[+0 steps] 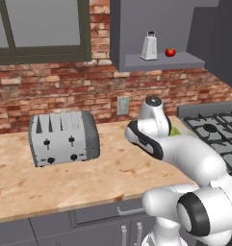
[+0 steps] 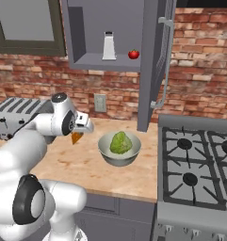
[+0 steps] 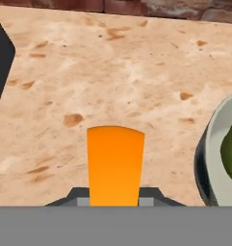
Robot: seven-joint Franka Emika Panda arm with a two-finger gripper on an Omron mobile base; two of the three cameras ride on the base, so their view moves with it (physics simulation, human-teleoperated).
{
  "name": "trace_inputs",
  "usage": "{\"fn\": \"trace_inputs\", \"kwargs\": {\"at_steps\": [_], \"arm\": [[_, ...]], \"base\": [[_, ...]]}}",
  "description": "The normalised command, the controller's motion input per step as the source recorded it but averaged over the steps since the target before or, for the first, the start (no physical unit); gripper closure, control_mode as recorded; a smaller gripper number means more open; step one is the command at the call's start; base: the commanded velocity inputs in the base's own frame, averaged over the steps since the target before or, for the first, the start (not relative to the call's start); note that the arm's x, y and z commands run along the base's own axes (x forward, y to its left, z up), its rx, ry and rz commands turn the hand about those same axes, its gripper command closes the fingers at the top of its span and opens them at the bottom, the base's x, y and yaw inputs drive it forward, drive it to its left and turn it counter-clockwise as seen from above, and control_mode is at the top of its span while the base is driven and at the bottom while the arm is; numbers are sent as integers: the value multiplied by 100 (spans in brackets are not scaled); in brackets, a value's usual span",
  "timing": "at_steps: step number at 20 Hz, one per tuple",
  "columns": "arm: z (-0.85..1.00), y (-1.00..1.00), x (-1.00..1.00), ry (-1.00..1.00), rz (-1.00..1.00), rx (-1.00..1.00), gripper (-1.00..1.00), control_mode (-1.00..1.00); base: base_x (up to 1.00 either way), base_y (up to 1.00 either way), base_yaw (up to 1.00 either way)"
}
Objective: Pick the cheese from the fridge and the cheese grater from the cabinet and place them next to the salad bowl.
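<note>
fingers [image 3: 115, 202]: clamped on cheese [image 3: 115, 163] | cheese: above surface [image 3: 112, 77], at 9 o'clock of salad bowl [image 2: 118, 149] | cheese grater [image 2: 109, 46]: on cabinet [image 2: 105, 28] shelf

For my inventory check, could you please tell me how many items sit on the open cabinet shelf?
2: the cheese grater stands near the middle of the cabinet shelf, and a small red tomato sits to its right. None seem hidden.
</note>
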Motion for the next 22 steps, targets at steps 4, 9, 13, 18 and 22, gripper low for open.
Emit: {"fn": "trace_inputs", "kwargs": {"at_steps": [4, 9, 13, 18, 22], "arm": [[-34, 0, 19, 0, 0, 0, 100, -100], [-14, -12, 0, 0, 0, 2, 100, -100], [-9, -16, 0, 0, 0, 3, 100, -100], [0, -4, 0, 0, 0, 1, 100, -100], [-19, 0, 0, 2, 0, 0, 100, -100]], "base": [[0, 0, 0], [0, 0, 0], [0, 0, 0], [0, 0, 0], [0, 0, 0]]}}
